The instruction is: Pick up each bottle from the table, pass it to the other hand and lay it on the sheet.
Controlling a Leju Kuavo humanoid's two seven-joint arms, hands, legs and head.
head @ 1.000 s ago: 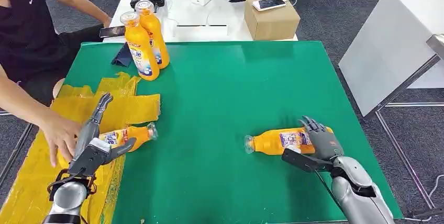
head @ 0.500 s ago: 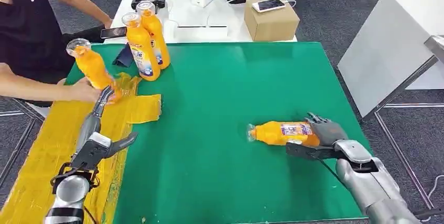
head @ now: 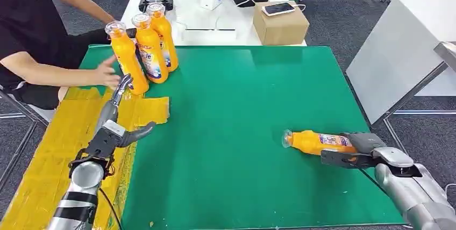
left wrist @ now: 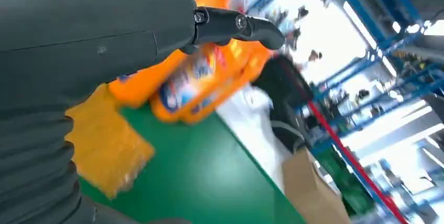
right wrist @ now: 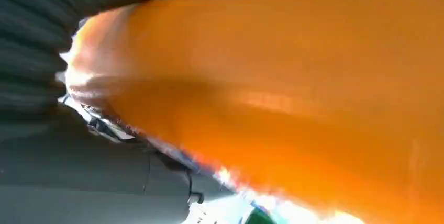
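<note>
While the right robot hand (head: 359,150) grips a lying bottle (head: 317,142), the left robot hand (head: 114,128) hovers spread.

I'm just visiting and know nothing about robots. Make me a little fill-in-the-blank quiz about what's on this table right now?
1. The right hand grips a bottle that is ____ in colour.
2. The number of bottles standing upright near the person's hand is ____.
3. The left hand is over the ____ sheet.
4. The phone rests on a cardboard ____.

Missing words: orange; three; yellow; box
</note>
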